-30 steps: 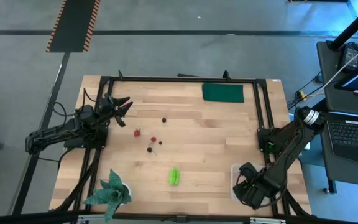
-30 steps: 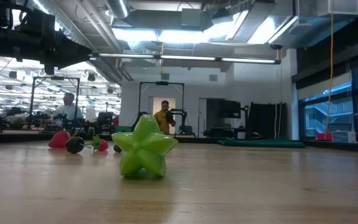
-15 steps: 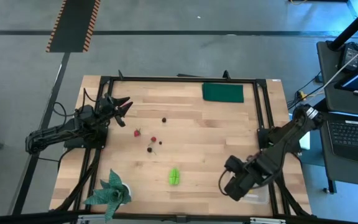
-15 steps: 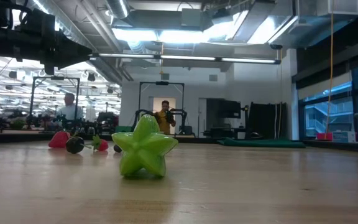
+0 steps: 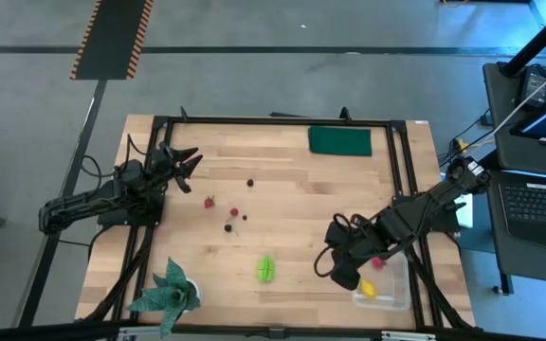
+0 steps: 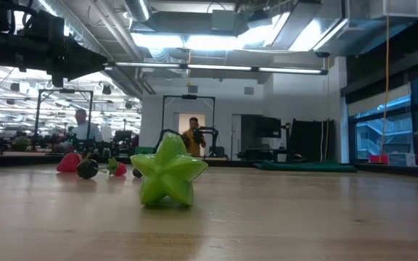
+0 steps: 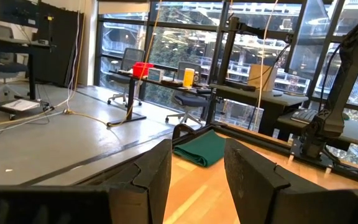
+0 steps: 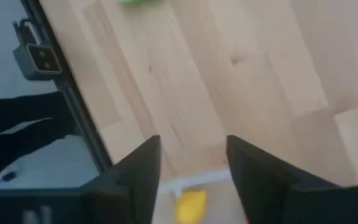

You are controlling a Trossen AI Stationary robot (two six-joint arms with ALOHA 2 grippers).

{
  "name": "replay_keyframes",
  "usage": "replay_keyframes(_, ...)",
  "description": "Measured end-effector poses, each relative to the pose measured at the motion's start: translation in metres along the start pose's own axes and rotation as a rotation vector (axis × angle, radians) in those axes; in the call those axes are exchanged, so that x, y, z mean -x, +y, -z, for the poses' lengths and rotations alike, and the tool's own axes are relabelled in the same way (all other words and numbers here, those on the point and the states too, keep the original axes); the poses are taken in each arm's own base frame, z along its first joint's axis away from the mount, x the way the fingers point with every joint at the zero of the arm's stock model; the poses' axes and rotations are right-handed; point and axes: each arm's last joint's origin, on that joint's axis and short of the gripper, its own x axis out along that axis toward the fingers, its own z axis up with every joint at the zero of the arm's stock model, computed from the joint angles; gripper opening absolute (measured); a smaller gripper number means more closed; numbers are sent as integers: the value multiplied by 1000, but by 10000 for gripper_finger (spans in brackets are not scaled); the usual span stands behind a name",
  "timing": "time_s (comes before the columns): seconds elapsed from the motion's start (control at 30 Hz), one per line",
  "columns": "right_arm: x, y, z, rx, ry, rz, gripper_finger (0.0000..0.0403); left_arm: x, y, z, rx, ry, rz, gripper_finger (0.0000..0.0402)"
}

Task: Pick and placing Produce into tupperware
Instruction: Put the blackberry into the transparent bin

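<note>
The clear tupperware (image 5: 394, 296) stands at the table's near right corner, with a yellow lemon-like piece (image 5: 368, 287) and a red berry (image 5: 378, 262) in it. The lemon also shows in the right wrist view (image 8: 191, 205). My right gripper (image 5: 337, 273) is open and empty, just left of the box. The green ridged piece (image 5: 266, 268) lies on the wood left of it, and shows in the low view (image 6: 169, 174). Red berries (image 5: 209, 202) and dark berries (image 5: 250, 182) lie mid-table. My left gripper (image 5: 186, 159) is open and empty at the far left.
A flat dark green rectangle (image 5: 339, 140) lies at the far right. A leafy potted plant (image 5: 171, 294) stands at the near left corner. Black frame rails (image 5: 398, 166) run along the table's sides. People (image 6: 192, 138) show in the room behind.
My right gripper has swung from over the tupperware at the near right corner toward the table's left, toward the green ridged piece. The box, with the lemon and a red berry in it, now shows uncovered.
</note>
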Motion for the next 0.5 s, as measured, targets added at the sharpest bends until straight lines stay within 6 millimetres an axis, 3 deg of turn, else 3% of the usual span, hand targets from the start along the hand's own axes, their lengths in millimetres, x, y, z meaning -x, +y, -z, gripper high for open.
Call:
replay_keyframes(0.3,-2,-12,-16,66,-55,51,346,0,0,0,0,1,9,140)
replay_keyframes(0.5,-2,-12,-20,178,-76,52,376,0,0,0,0,1,9,140)
